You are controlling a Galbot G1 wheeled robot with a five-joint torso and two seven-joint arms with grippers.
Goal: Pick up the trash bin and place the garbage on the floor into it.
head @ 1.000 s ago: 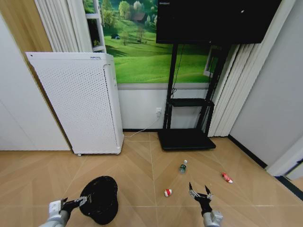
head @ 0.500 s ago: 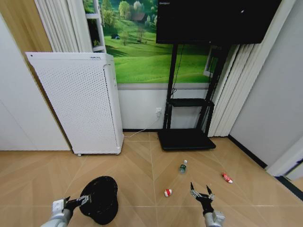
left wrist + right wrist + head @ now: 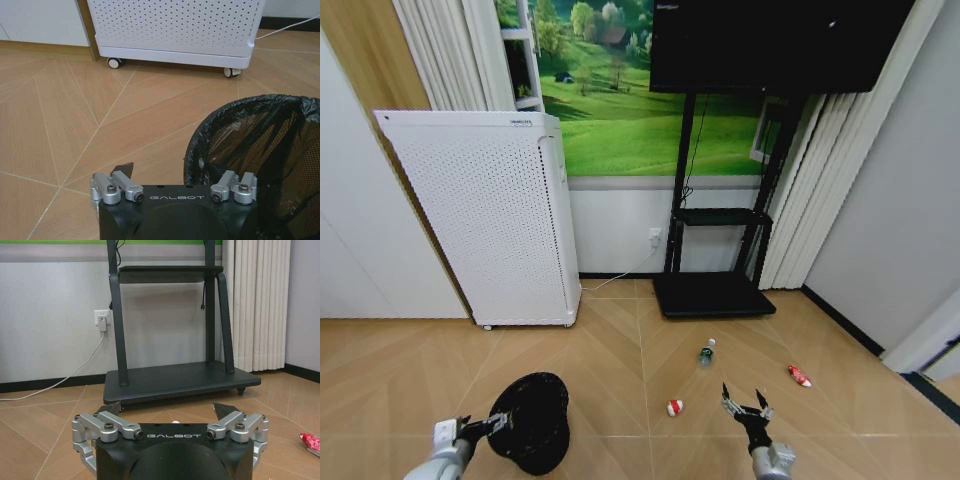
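Because the trash bin (image 3: pixel 530 421) is wire mesh with a slack liner, it looks light yet stiff; its rim suits the spread left gripper (image 3: pixel 497 424) beside it on the floor (image 3: pixel 620 350). The right gripper (image 3: pixel 744 408) hangs splayed.

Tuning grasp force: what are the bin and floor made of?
Bin: looks like black wire mesh, lined with a glossy, crinkled black plastic bag folded over the rim. Floor: tan wood-look herringbone boards with a satin sheen; real wood or laminate, cannot tell.

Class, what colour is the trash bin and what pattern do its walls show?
The trash bin is black wire mesh with a black bag liner, clearest in the left wrist view.
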